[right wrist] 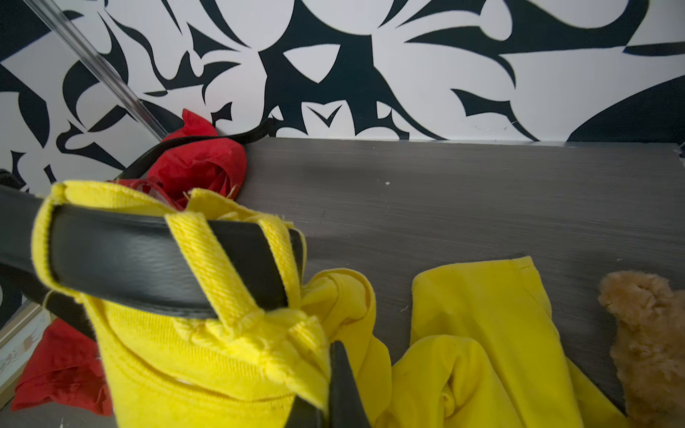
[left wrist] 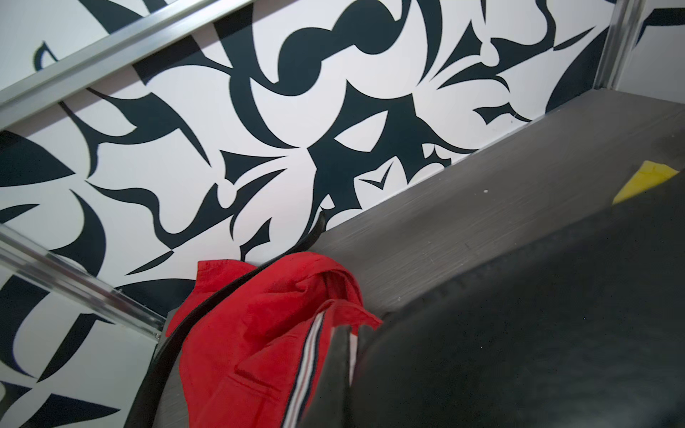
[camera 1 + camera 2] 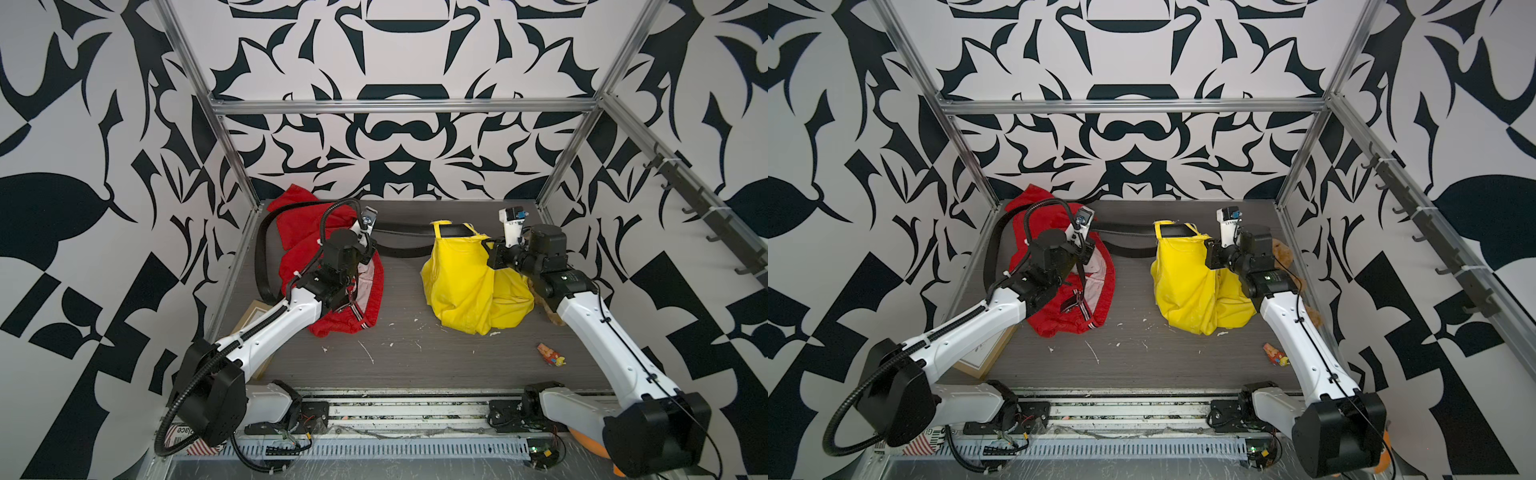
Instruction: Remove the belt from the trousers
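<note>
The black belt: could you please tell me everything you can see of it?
The black belt looks like smooth leather with stitched edges. It is threaded under two loops on the raised waistband of the yellow trousers. Two strands span the gap over the grey table to the left tool, which looks shut on it; the rest curves round the red trousers toward the picture frame.

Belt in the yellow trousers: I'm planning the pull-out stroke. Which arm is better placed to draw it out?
Left. The left gripper looks shut on the black leather belt outside the loops, free to pull; the right gripper is shut on the yellow trousers at the waistband, anchoring them.
</note>
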Motion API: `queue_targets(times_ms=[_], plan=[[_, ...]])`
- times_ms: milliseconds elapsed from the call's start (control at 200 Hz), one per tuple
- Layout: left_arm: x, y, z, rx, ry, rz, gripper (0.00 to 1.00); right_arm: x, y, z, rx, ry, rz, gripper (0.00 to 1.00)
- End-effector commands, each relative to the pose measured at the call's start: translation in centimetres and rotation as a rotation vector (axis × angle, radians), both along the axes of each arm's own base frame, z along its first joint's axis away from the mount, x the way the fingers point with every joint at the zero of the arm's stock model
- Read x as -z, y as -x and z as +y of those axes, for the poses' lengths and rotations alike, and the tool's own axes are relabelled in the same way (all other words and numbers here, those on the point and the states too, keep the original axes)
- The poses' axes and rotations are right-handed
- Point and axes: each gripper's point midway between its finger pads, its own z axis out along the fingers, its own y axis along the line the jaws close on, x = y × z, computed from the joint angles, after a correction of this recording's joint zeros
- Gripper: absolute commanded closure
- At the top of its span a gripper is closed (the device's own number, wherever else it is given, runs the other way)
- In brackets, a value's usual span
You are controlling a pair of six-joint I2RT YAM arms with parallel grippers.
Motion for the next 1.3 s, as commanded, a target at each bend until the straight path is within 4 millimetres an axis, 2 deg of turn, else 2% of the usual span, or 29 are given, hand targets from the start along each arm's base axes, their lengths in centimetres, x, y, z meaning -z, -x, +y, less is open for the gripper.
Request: queue_targets(times_ms=[0, 250, 320, 405, 490, 560, 670, 830, 850, 860, 890, 975, 1015, 1055, 1160, 1295], plan=[[-4.2, -0.6, 8.6, -0.256, 0.087, -0.077, 1.00, -3.5, -1.4, -9.4, 0.378, 0.062, -0.094, 1.00], [-6.4, -0.2, 17.3, -0.453, 0.181, -0.094, 1.00, -2.9, -0.5, -12.6, 0.458, 0.056, -0.066, 1.00], [-6.7, 0.1, 18.7, -0.494, 0.191, -0.096, 1.00, -2.7, -0.4, -13.1, 0.468, 0.052, -0.064, 1.00], [-5.8, 0.0, 19.8, -0.540, 0.197, -0.052, 1.00, -2.3, -0.4, -13.5, 0.486, 0.054, -0.052, 1.00], [-3.9, -0.1, 20.4, -0.573, 0.211, -0.001, 1.00, -1.9, -0.4, -14.0, 0.495, 0.047, -0.047, 1.00], [-2.3, -0.2, 19.2, -0.516, 0.242, 0.049, 1.00, -1.9, -0.7, -13.4, 0.460, 0.026, -0.051, 1.00], [0.4, -0.4, 16.9, -0.449, 0.280, 0.137, 1.00, -2.2, -1.0, -10.9, 0.336, -0.048, -0.066, 1.00], [5.2, -0.7, 13.9, -0.420, 0.235, 0.306, 1.00, -3.1, 0.0, -8.4, 0.246, -0.047, -0.102, 1.00], [5.4, -0.6, 13.7, -0.422, 0.232, 0.322, 0.94, -3.3, 0.2, -8.0, 0.224, -0.050, -0.108, 1.00], [6.5, -0.9, 13.5, -0.426, 0.219, 0.355, 0.91, -3.4, 0.2, -7.9, 0.220, -0.051, -0.110, 1.00], [7.6, -0.9, 13.2, -0.436, 0.204, 0.400, 0.80, -3.6, 0.4, -7.5, 0.206, -0.050, -0.114, 1.00], [9.3, -0.5, 12.1, -0.437, 0.158, 0.468, 0.27, -4.6, 1.0, -5.7, 0.126, -0.044, -0.127, 1.00], [9.4, -0.2, 11.7, -0.445, 0.116, 0.458, 0.09, -5.1, 1.2, -4.7, 0.086, -0.046, -0.138, 1.00], [8.9, 0.1, 11.1, -0.445, 0.072, 0.429, 0.00, -5.5, 1.4, -3.6, 0.041, -0.040, -0.151, 1.00], [5.6, 0.6, 7.6, -0.358, -0.001, 0.307, 0.01, -6.0, 2.0, -1.0, -0.052, -0.008, -0.157, 1.00], [1.5, 1.3, -0.2, -0.144, -0.081, 0.165, 0.01, -6.3, 2.7, 1.4, -0.140, 0.007, -0.161, 1.00]])
